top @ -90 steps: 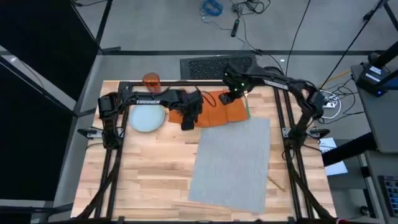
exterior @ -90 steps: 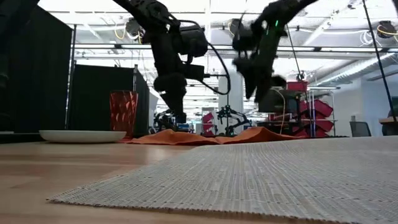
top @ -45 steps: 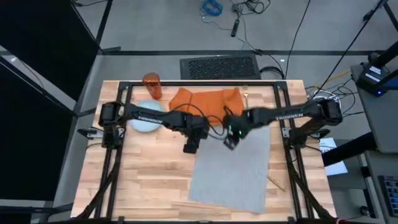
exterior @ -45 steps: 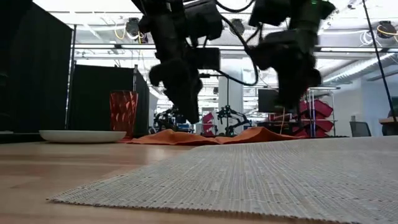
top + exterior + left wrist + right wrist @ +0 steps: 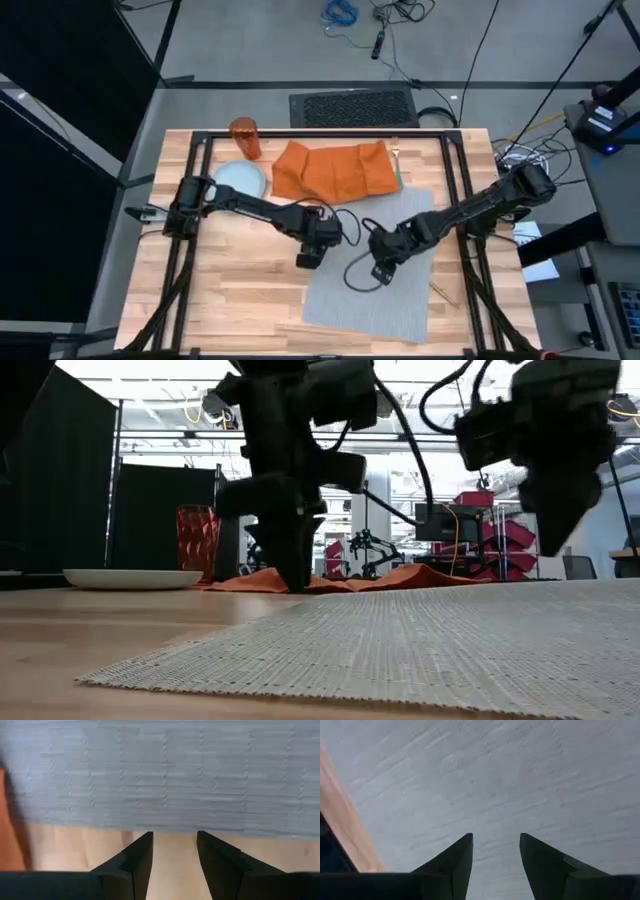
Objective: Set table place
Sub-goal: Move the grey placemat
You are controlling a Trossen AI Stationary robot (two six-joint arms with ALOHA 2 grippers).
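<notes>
Robotics lab or workshop: butcher-block table point(image 5: 240, 290) on a black frame, cables point(image 5: 340, 12) loose on the grey floor, black curtain partitions point(image 5: 160, 510), red parts bins point(image 5: 500, 535) on racks, other robot arms point(image 5: 365, 550) behind, open industrial ceiling with strip lights point(image 5: 420, 435).

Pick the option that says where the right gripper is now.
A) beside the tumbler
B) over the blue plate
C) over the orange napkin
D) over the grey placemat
D: the right gripper hangs over the grey placemat, whose weave fills the right wrist view between its open jaws.
</notes>
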